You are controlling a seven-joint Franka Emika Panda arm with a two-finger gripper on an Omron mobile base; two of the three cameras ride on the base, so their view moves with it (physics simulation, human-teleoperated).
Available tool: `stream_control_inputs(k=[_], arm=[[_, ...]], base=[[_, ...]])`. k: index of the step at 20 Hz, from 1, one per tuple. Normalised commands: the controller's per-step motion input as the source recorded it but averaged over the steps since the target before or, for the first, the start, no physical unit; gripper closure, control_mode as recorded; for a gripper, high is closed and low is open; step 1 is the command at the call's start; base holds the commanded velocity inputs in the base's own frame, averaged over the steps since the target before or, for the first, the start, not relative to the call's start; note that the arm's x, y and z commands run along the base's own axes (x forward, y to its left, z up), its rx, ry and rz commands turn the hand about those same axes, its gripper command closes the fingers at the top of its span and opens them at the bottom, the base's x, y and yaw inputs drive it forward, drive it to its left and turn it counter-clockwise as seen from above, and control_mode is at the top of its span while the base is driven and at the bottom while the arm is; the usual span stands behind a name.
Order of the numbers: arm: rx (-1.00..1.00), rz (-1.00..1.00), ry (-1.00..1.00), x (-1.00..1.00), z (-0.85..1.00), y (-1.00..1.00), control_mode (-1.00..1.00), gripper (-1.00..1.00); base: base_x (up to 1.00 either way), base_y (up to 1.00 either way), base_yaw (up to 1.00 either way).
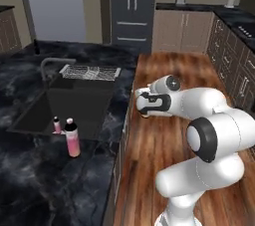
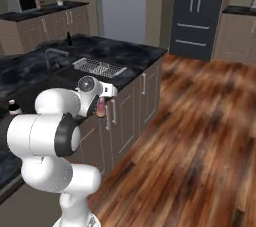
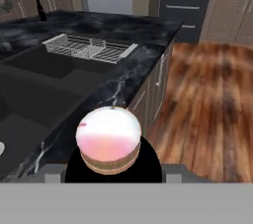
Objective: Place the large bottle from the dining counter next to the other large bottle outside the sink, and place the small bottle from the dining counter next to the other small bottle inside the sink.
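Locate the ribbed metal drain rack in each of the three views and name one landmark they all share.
Left base view: the ribbed metal drain rack sits upper left of centre, just beyond the black recessed sink.
Right base view: left of centre, above the arm.
Hand view: upper left, on the counter beyond the sink.
Shared landmark: the tall dark double-door refrigerator at the far wall.

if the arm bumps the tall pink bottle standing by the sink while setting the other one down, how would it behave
The pink bottle stands upright, tall and narrow on a small base, so a bump near its cap would likely tip it. It stands at the sink rim, so it might fall in. Its round body would probably roll. The bottle the gripper carries looks alike.
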Motion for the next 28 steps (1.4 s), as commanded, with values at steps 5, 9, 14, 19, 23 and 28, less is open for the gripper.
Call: stream_control_inputs(k=[5,9,14,19,23,28], arm=[[0.00,0.00,0.00,0.00,0.00,0.00,1.00,1.00],[0.00,0.00,0.00,0.00,0.00,0.00,1.00,1.00],[0.00,0.00,0.00,0.00,0.00,0.00,1.00,1.00],[0.00,0.00,0.00,0.00,0.00,0.00,1.00,1.00],[0.00,0.00,0.00,0.00,0.00,0.00,1.00,1.00],[0.00,0.00,0.00,0.00,0.00,0.00,1.00,1.00]], base=[[0.39,-0.43,0.48],[-0.07,-0.50,0.38],[-0.36,-0.55,0.37],[-0.10,-0.57,0.37],[0.00,-0.58,0.38],[0.00,-0.55,0.37]])
